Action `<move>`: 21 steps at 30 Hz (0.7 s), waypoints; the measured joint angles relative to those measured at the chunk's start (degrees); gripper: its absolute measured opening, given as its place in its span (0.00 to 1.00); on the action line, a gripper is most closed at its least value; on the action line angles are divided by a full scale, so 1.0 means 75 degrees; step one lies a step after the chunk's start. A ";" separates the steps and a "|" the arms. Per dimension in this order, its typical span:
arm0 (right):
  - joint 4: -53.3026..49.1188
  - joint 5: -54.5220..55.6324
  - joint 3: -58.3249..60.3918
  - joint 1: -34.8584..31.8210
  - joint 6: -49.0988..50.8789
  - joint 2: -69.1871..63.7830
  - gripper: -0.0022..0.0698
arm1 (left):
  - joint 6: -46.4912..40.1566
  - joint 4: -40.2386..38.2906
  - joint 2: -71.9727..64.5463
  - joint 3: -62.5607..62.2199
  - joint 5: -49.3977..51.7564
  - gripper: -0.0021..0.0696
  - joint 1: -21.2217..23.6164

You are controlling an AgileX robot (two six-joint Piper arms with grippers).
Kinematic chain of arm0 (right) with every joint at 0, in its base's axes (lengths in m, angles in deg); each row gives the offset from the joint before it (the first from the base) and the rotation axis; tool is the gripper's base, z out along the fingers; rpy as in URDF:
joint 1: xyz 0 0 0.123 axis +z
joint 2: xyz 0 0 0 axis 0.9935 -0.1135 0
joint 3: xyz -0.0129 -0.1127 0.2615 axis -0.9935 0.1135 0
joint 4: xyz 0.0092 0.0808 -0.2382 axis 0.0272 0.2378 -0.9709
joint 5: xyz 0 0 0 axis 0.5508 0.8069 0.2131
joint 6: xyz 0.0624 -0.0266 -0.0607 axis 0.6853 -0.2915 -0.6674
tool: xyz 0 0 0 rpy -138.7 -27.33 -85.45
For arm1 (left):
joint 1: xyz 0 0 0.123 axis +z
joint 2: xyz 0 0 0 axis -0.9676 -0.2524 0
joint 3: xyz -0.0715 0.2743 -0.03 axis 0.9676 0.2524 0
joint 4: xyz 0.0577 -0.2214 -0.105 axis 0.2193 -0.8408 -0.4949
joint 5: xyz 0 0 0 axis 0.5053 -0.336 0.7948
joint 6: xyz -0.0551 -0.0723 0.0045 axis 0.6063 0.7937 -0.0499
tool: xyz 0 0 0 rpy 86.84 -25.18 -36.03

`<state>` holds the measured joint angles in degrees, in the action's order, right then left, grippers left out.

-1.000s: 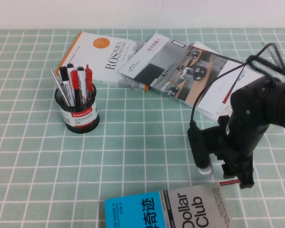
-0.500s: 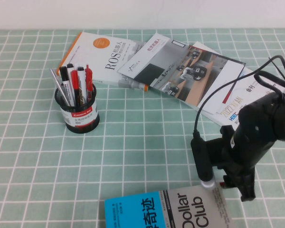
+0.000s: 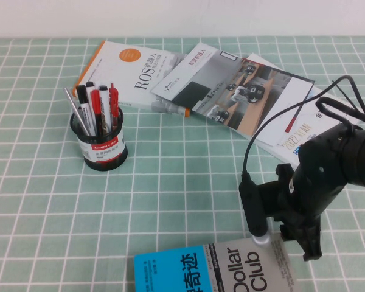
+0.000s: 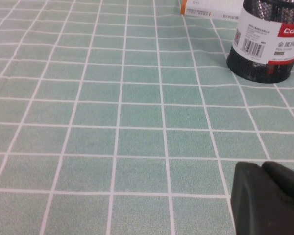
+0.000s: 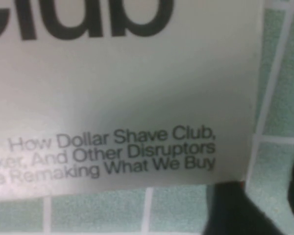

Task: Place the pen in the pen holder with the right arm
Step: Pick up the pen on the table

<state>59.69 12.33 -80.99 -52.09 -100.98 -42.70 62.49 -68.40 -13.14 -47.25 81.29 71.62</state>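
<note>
Right gripper (image 3: 305, 238), lower right of the high view, hangs low over the grey book (image 3: 255, 267); fingers partly open; whether they are moving cannot be determined. Pen holder (image 3: 98, 137) stands at left. Pen not discernible. Left gripper (image 4: 264, 198): closed and empty.

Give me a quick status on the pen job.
Right gripper low beside the Dollar Club book. Left gripper parked away from pen holder. Target pen not visible.
</note>
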 joint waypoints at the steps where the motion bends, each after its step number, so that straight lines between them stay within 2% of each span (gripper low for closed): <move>1: 0.0000 -0.0038 0.0000 0.0000 0.0000 0.0000 0.40 | 0.0000 0.0000 0.0000 0.0000 0.0000 0.02 0.0000; 4: 0.0000 -0.0129 0.0000 0.0017 0.0000 -0.0005 0.29 | 0.0000 0.0000 0.0000 0.0000 0.0000 0.02 0.0000; 8: -0.0017 -0.0308 0.0000 0.0017 0.0000 -0.0018 0.09 | 0.0000 0.0000 0.0000 0.0000 0.0000 0.02 0.0000; 9: -0.0018 -0.0321 0.0000 0.0021 0.0000 -0.0018 0.07 | 0.0000 0.0000 0.0000 0.0000 0.0000 0.02 0.0000; 17: -0.0194 -0.0338 0.0004 0.0069 0.0512 0.0096 0.06 | 0.0000 0.0000 0.0000 0.0000 0.0000 0.02 0.0000; 21: -0.0381 -0.0415 0.0037 0.0069 0.0975 0.0707 0.05 | 0.0000 0.0000 0.0000 0.0000 0.0000 0.02 0.0000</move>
<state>56.84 9.22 -80.71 -51.57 -93.67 -37.40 62.49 -68.40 -13.14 -47.25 81.29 71.62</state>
